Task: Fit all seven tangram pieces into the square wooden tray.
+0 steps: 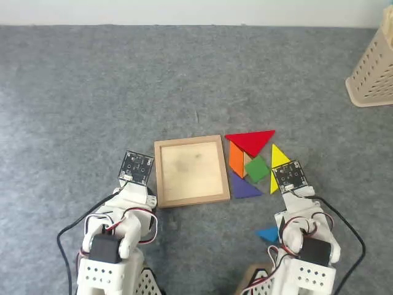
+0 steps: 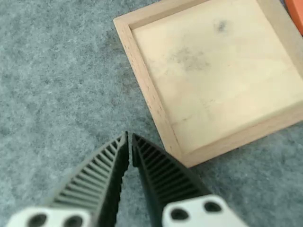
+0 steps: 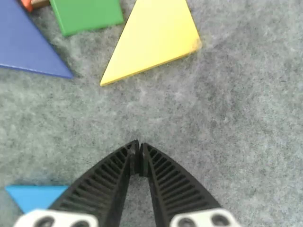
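No piece is in the tray (image 1: 158, 175) yet. The left gripper (image 2: 129, 137) and right gripper (image 3: 138, 143) have jaws pressed together. The right should probably open for the yellow triangle (image 3: 156, 38).

Pale tray (image 1: 188, 141), red triangle (image 1: 250, 142), green square (image 1: 257, 168), yellow triangle (image 3: 154, 35), grey carpet (image 1: 92, 92)

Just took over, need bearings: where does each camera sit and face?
High view: fixed overhead, looking down on tray, left arm, right arm.
Left wrist view: on left arm, facing tray corner past its shut jaws.
Right wrist view: on right arm, facing yellow triangle, green square past its shut jaws.
Shared: high and left wrist views both show the tray.
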{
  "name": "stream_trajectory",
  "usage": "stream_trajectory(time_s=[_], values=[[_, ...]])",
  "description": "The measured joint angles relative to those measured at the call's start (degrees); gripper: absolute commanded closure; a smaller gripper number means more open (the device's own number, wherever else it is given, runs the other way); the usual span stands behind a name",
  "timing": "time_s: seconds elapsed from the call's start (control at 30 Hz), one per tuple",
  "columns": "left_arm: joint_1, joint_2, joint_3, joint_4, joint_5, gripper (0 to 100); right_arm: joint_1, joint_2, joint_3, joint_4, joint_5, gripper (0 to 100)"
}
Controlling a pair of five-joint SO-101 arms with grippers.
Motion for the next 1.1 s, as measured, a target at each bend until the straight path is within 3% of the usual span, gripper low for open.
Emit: stream_trajectory(time_s=[0.37,0.63,0.87,0.97,1.1], values=[[0.00,0.00,0.00,0.00,0.00,99,-4.75,0.00,0.00,-0.35,0.00,99.0],[0.00,0.00,0.00,0.00,0.00,99,-0.79,0.00,-0.70,-15.21,0.09,99.0],[0.00,0.00,0.00,0.00,0.00,99,-0.26,0.35,-9.85,-17.41,0.09,98.9],[0.00,0.00,0.00,0.00,0.00,99,-0.35,8.53,-15.56,-17.85,-0.35,98.9],[0.00,0.00,0.00,0.00,0.00,99,-2.55,25.05,-28.13,-17.49,-6.24,97.9]])
